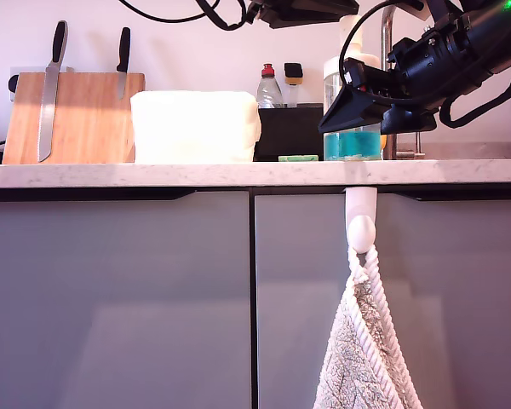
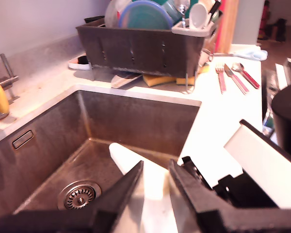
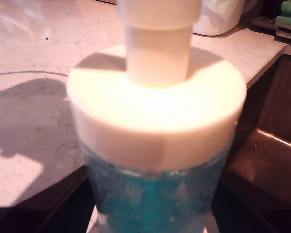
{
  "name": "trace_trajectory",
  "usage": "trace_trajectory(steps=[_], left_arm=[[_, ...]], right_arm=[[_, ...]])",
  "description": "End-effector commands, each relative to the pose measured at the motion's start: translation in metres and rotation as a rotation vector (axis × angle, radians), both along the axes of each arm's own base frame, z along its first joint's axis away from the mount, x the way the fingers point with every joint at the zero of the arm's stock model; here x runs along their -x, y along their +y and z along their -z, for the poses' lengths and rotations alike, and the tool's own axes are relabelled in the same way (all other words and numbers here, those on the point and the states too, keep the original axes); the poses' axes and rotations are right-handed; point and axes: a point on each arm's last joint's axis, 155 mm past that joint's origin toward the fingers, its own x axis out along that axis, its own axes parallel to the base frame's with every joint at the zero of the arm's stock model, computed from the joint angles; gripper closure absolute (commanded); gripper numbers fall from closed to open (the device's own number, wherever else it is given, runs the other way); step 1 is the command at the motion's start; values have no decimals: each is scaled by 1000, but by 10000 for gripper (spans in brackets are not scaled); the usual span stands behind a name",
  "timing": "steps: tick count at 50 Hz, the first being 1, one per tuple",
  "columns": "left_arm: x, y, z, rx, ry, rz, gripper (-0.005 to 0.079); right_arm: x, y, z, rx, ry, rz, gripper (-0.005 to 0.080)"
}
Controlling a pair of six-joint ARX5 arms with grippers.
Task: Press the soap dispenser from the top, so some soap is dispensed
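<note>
My second gripper (image 1: 355,109), jaws hidden so I can't tell their state, sits against the soap dispenser (image 3: 157,141); best to press the plunger knob (image 3: 157,46) straight down, centred.

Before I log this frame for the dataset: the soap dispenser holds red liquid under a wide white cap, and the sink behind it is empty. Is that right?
Not quite. The liquid in the soap dispenser is teal-blue, not red; the second wrist view shows it under the wide white cap. The rest stands: the first wrist view shows the sink holding nothing.
</note>
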Motion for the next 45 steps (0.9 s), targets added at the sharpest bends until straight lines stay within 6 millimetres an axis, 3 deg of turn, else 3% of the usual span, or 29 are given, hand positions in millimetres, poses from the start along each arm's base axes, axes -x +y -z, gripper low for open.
trace_trajectory(steps=[1,13,33,45], left_arm=[[-4,2,104,-163,197,-9,621],[-7,1,99,-152,164,-8,621],[-6,-11,53,-43,129,43,621],[-3,-12,42,-39,133,62,621]], right_arm=[[4,1,10,17,23,-5,560],[4,1,10,17,23,-5,560],[4,0,10,17,22,-5,560],[4,0,10,17,22,-5,560]])
